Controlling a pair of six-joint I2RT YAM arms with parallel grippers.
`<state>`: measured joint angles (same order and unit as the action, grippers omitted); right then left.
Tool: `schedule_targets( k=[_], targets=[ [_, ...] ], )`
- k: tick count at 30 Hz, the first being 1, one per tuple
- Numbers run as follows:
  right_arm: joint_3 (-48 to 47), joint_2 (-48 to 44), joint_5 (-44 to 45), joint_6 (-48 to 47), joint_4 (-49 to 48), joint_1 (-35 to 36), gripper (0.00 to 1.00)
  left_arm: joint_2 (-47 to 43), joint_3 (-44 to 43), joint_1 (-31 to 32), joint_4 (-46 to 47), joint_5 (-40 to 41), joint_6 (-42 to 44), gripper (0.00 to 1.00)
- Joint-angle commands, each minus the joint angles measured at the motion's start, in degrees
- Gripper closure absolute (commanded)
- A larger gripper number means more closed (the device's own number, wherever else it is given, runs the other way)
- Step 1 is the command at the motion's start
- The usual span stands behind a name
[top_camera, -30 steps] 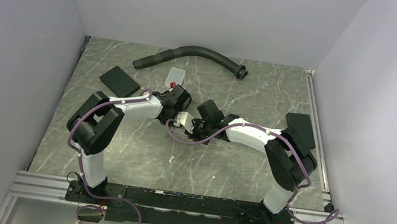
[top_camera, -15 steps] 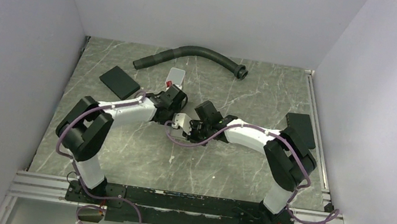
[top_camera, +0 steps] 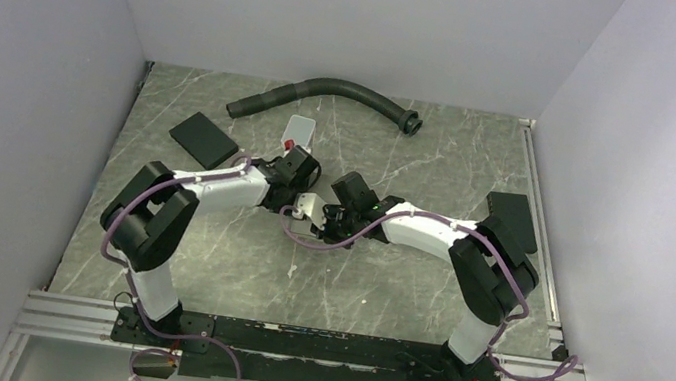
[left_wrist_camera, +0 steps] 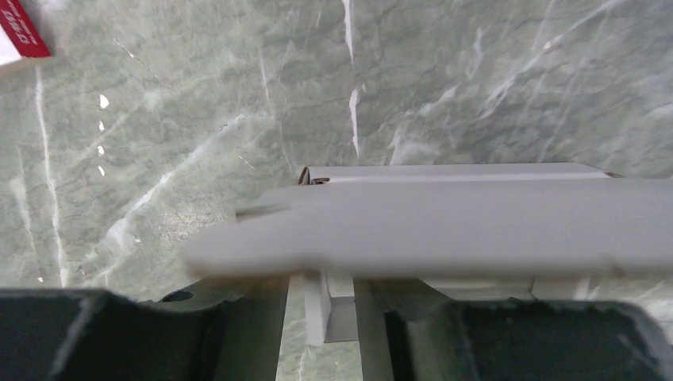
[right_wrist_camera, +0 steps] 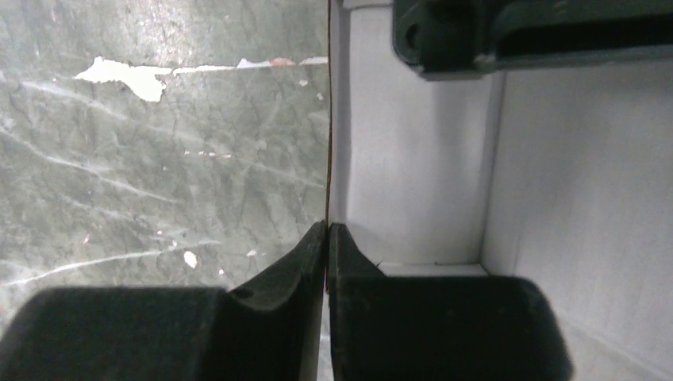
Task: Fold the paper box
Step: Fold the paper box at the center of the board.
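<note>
Both hands were mid-fold: my right hand (right_wrist_camera: 327, 228) pinched the box (right_wrist_camera: 413, 175) wall from 3 o'clock; my left hand (left_wrist_camera: 331, 313) grip unclear; a flap probably needed pressing next.

Our left arm (top_camera: 213, 187) and right arm (top_camera: 429, 229) reached forward and inward, elbows out, wrists nearly meeting. Our right gripper (right_wrist_camera: 327, 238) pinched a thin wall of the paper box (right_wrist_camera: 413, 159). Our left gripper (left_wrist_camera: 333, 317) had its fingers partly apart, its grip unclear.
</note>
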<state>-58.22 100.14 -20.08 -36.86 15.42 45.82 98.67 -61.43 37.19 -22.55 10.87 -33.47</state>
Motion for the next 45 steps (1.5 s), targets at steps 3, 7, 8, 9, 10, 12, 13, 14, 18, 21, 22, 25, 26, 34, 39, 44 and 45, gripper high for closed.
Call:
schedule_targets(
  k=[3,7,8,9,10,12,13,14,18,21,22,25,26,34,39,44,45],
  targets=[
    [-1.18,0.25,-1.09,0.56,-1.97,0.63,0.91,2.47,-2.29,1.04,-0.46,0.28,0.95,0.65],
    [-1.15,0.28,-1.11,0.56,-1.89,0.58,0.91,3.24,-2.54,1.03,-0.43,0.02,0.87,0.74],
    [-1.18,0.26,-1.11,0.56,-1.89,0.58,0.91,3.40,-2.62,1.04,-0.55,0.07,0.97,0.75],
    [-1.20,0.31,-1.10,0.56,-1.93,0.58,0.92,3.51,-2.70,1.00,-0.70,0.12,0.96,0.76],
    [-1.20,0.36,-1.10,0.56,-1.93,0.58,0.92,3.54,-2.68,0.99,-0.67,0.22,0.97,0.79],
    [-1.13,0.36,-1.11,0.56,-1.95,0.58,0.92,3.69,-2.71,1.04,-0.95,0.64,0.87,0.90],
    [-1.12,0.39,-1.11,0.56,-1.97,0.65,0.92,3.72,-2.80,1.03,-0.94,0.73,0.88,0.93],
    [-1.11,0.38,-1.02,0.56,-1.97,0.67,0.92,3.70,-2.70,1.02,-0.92,0.75,0.87,0.95],
    [-1.19,0.49,-0.85,0.65,-1.98,0.67,0.92,3.85,-2.71,1.09,-0.84,0.58,1.00,0.96],
    [-1.20,0.46,-0.84,0.72,-2.03,0.67,0.91,3.55,-2.79,1.11,-0.89,0.37,1.01,0.86],
    [-1.20,0.36,-0.84,0.72,-2.06,0.72,0.90,3.35,-2.87,1.08,-0.93,0.12,1.03,0.80],
    [-1.20,0.49,-0.84,0.73,-2.06,0.73,0.90,2.78,-3.33,1.10,-1.35,-0.44,1.04,0.70],
    [-1.20,0.44,-0.84,0.74,-2.06,0.72,0.90,2.54,-3.42,1.11,-1.39,-0.62,1.04,0.68],
    [-1.20,0.45,-0.79,0.74,-2.04,0.76,0.90,0.47,-3.52,1.05,-3.11,-1.97,1.38,0.66],
    [-1.20,0.42,-0.84,0.71,-2.13,0.76,0.90,1.22,-3.45,1.08,-5.26,-2.72,1.74,0.69],
    [-1.20,0.58,-0.74,0.74,-2.06,0.80,0.90,1.68,-3.49,1.13,-6.39,-2.58,1.72,0.81],
    [-1.20,0.65,-0.75,0.74,-2.06,0.81,0.90,1.79,-3.76,1.19,-6.74,-2.29,1.73,0.87]
  ],
)
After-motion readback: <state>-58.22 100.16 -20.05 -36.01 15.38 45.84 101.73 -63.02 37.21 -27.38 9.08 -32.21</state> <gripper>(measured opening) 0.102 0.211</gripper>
